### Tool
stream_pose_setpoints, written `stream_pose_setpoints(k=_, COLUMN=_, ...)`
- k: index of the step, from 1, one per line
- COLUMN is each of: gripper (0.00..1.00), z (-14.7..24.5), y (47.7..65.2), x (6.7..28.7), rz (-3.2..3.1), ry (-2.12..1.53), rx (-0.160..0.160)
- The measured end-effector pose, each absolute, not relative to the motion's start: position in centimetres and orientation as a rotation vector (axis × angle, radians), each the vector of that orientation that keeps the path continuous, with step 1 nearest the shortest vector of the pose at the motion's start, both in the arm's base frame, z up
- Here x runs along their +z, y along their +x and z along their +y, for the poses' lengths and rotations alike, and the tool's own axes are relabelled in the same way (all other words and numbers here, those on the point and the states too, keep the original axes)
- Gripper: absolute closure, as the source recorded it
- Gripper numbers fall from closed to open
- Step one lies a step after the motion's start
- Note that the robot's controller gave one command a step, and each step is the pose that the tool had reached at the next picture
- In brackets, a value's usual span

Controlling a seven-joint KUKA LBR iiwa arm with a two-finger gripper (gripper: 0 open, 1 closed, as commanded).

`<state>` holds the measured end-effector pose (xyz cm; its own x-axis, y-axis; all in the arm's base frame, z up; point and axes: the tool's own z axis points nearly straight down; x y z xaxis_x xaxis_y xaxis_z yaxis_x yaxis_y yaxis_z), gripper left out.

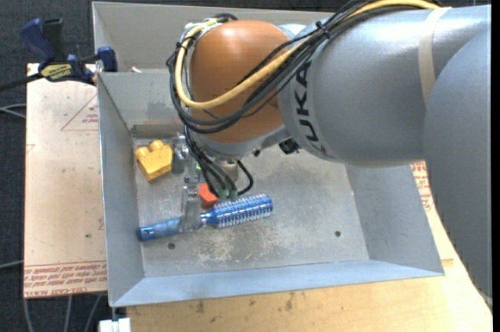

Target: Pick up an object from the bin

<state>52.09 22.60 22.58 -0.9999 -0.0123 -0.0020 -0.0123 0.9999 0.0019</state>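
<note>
Arm: big grey metal arm link (pixel 391 88) reaches in from the right above everything else; a rounded orange cover (pixel 234 73) sits at its wrist, with yellow and black cables (pixel 205 100) looped across it.
Bin: grey metal bin (pixel 117 190) with sloping walls and a scuffed floor, most of it bare.
Yellow block: chunky yellow plastic block (pixel 154 159) lies at the left of the floor, near the far wall and apart from the other things.
Brush: blue plastic hairbrush (pixel 223 215) lies flat near the front. Its handle end points left and its bristled head points right, slightly tilted up toward the right.
Pincer: slim metal pincer (pixel 188 221) hangs straight down from under the orange cover. Its tip is at the brush's handle, just left of the bristles. Whether it is wide, narrow or gripping cannot be told.
Red piece: small red-orange thing (pixel 208 195) lies just behind the brush, right beside the pincer; its shape is unclear.
</note>
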Motion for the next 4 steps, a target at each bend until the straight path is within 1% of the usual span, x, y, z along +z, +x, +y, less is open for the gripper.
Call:
stream_pose_setpoints(k=1, gripper=0.0, z=19.8, y=51.4, x=6.5, rz=3.149, ry=0.007, rx=-0.002)
stream_pose_setpoints(k=2, gripper=1.0, z=19.9, y=51.6, x=7.0, rz=3.142, ry=0.007, rx=0.003)
stream_pose_setpoints(k=3, gripper=1.0, z=21.3, y=52.1, x=19.7, rz=3.133, ry=0.032, rx=0.008)
stream_pose_setpoints(k=4, gripper=1.0, z=21.2, y=53.0, x=25.4, rz=3.06, ry=-0.686, rx=0.002)
